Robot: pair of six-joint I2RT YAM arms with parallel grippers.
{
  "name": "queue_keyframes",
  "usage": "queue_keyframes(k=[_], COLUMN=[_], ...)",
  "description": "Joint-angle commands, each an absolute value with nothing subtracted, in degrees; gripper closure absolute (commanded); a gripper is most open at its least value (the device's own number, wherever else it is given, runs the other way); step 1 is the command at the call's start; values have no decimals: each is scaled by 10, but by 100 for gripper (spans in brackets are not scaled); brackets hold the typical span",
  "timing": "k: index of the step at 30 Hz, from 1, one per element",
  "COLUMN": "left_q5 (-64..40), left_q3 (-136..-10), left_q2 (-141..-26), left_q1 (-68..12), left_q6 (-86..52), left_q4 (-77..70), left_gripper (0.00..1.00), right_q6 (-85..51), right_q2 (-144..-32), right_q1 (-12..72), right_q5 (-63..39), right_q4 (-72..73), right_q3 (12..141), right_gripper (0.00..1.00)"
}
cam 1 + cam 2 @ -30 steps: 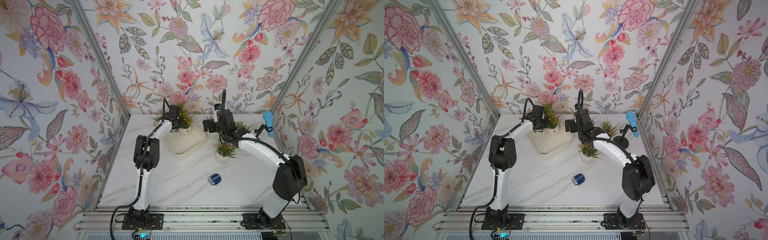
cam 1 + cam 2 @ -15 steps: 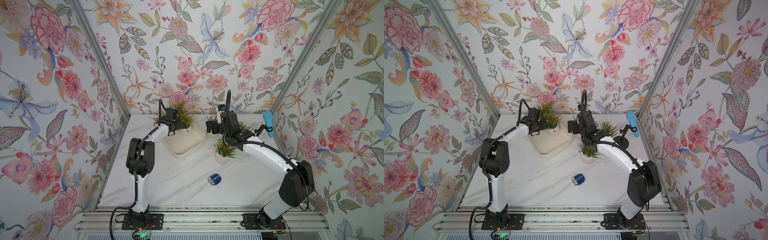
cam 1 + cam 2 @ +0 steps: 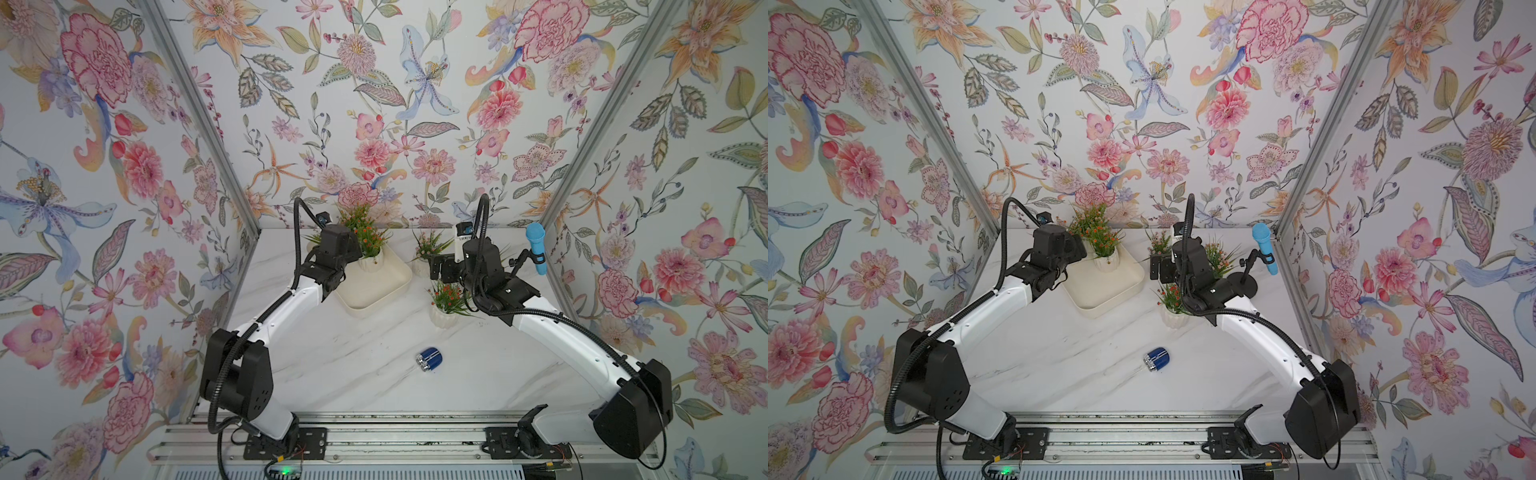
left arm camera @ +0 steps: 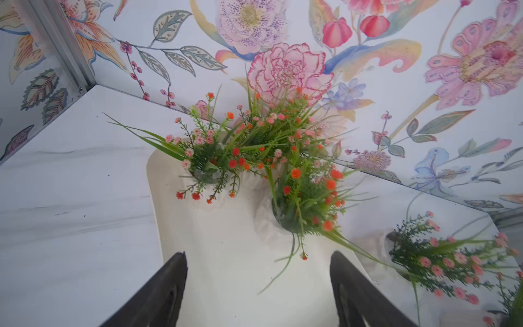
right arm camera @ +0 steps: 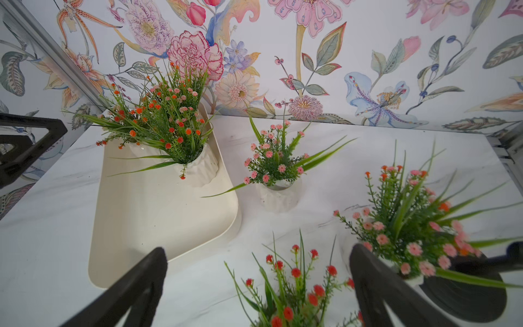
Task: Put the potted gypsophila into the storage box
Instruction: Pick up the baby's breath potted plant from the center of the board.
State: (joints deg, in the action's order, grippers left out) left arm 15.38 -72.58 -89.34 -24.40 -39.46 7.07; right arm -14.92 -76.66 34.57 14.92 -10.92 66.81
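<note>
The storage box (image 3: pixel 376 293) (image 3: pixel 1100 293) is a shallow cream tray at the back of the table. Potted gypsophila stand crowded at its far end, the nearest being a white ribbed pot (image 5: pixel 199 172) (image 4: pixel 271 223) with orange-red flowers. My left gripper (image 4: pixel 257 254) is open and empty above the bare tray floor (image 4: pixel 226 269), a short way back from those pots. On the table outside the box stand a pink-flowered pot (image 5: pixel 278 195) (image 3: pixel 424 253), a red-flowered pot (image 3: pixel 444 309) (image 5: pixel 291 297) and another pink one (image 5: pixel 410 226). My right gripper (image 5: pixel 257 250) (image 3: pixel 440 268) hangs open over the red-flowered pot.
A blue microphone (image 3: pixel 536 249) (image 3: pixel 1264 249) on a black stand with a round base (image 3: pixel 1246 284) stands at the back right, close to the pink pot. A small blue and silver cylinder (image 3: pixel 430 359) lies mid-table. Flowered walls close in on three sides.
My left gripper has opened, let go of the pot in the box and drawn back a little. The right gripper has stayed open and shifted slightly.
</note>
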Motion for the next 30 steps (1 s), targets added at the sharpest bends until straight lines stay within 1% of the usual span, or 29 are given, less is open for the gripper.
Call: queue_keyframes(k=[1,5,7,12,15,18,21,30], left_q5=[174,169,146,120,108,74,51,-11], left_q3=[-705,-675,-657,-625,-629,-639,-658,-716], left_q2=[-863,-843,-838,-844,-866,-892,-942,-1040], left_q1=[-279,-337,-358,-411,-438,-459,-475,-496], left_q6=[-403,-419,-436,-473,-485,-495,-503,-512], left_q4=[109,136,137,136,144,137,126,91], left_gripper=[19,20,20,21,22,26,26,28], right_q6=[-177,-206,-220,-265,-292,-308,-329,-390], right_q2=[-705,-627,-590,-501,-459,-427,-412,-376], right_q1=[356,368,393,442,456,465,480,575], right_q5=[172,149,149,204,215,197,180,203], right_q4=[-143,-162,-172,-219,-235,-240,-251,-304], right_q3=[629,562,532,473,448,419,396,362], right_gripper=[0,0,0,0,0,0,0,0])
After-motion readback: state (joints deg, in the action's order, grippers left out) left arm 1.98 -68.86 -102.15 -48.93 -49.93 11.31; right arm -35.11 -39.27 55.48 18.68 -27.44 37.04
